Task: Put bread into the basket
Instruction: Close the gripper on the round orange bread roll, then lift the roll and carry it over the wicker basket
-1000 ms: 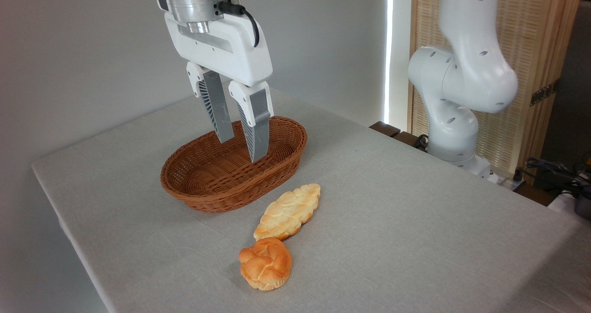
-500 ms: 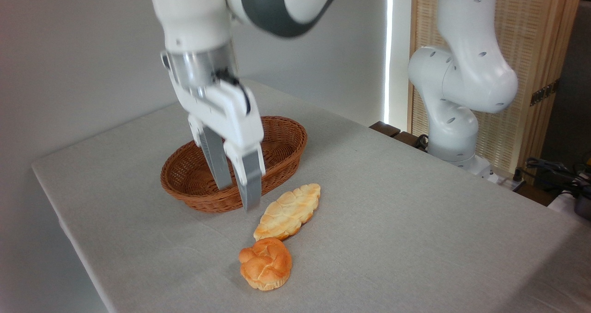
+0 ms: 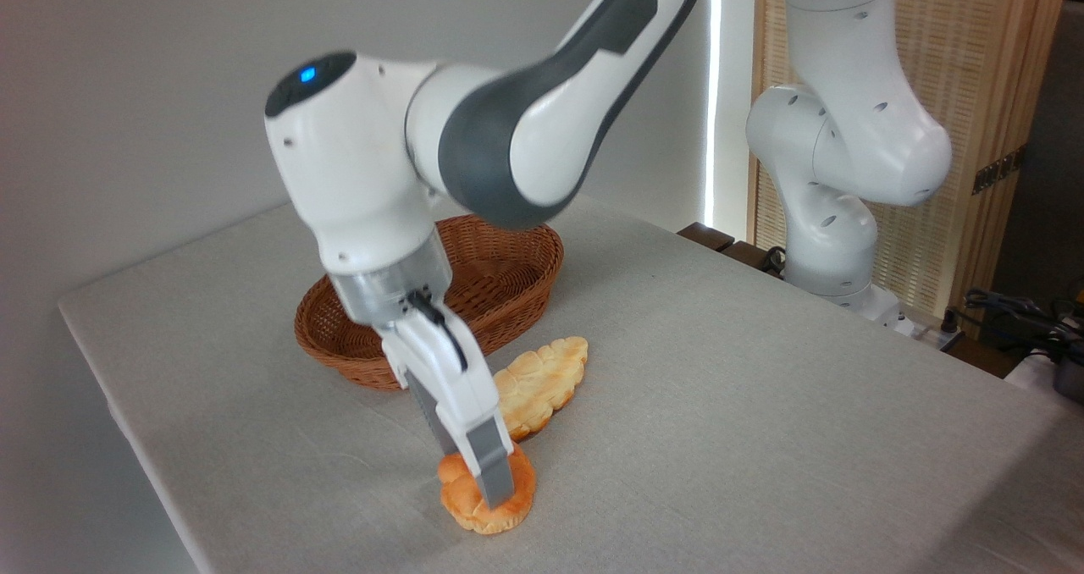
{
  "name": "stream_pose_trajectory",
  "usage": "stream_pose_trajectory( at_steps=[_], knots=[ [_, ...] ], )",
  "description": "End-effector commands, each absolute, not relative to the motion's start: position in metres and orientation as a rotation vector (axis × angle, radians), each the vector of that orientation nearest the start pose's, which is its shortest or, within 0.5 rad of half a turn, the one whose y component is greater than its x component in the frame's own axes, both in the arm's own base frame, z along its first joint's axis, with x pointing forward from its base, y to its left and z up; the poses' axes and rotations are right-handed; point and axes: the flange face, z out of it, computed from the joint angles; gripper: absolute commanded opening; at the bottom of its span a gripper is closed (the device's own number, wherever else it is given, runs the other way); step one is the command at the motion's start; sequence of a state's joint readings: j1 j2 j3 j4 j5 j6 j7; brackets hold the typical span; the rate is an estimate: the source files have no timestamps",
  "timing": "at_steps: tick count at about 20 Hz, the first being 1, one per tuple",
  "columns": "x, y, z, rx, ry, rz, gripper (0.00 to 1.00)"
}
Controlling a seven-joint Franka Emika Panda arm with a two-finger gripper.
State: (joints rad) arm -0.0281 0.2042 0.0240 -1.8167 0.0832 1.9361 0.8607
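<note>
Grey cloth covers the table [image 3: 762, 405], which fills most of the view, with a pale wall behind it and a slatted wooden screen [image 3: 974, 91] at about two o'clock. A white and dark-grey robot arm [image 3: 525, 125] reaches in from the top and bends down toward the near edge of the table; its base column [image 3: 838, 176] stands at three o'clock beside the screen.

At roughly ten o'clock from the table's middle sits the basket [image 3: 508, 273], reddish-brown wicker, partly hidden by the arm's wrist. Just toward five o'clock of the basket lies a pale, flat, leaf-shaped loaf [image 3: 542, 383], its near end behind the gripper body.

At six o'clock, on the cloth just beside the loaf's tip, lies the bread [image 3: 461, 498], a glossy golden knotted bun. The gripper [image 3: 487, 481] is down over it, the near finger overlapping its crust; the jaws are parted.
</note>
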Motion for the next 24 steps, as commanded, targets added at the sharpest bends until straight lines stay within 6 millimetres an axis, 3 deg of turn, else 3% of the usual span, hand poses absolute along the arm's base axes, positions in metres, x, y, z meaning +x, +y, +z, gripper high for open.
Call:
stream_pose_trajectory(
  at_steps=[1, 2, 5, 8, 16, 18, 20, 24],
  knots=[
    [0.614, 0.009, 0.402, -2.751, 1.393, 0.142, 1.0],
    [0.614, 0.008, 0.401, -2.748, 1.395, 0.135, 0.99],
    [0.614, 0.005, 0.402, -2.739, 1.406, 0.134, 0.41],
    [0.613, -0.002, 0.402, -2.735, 1.425, 0.142, 0.01],
    [0.613, -0.008, 0.413, -2.754, 1.406, 0.127, 0.0],
    [0.611, -0.01, 0.437, -2.803, 1.346, 0.169, 0.0],
    [0.607, -0.011, 0.477, -2.86, 1.272, 0.249, 0.0],
    [0.585, -0.068, 0.539, -3.106, 1.025, 0.233, 0.0]
  ],
)
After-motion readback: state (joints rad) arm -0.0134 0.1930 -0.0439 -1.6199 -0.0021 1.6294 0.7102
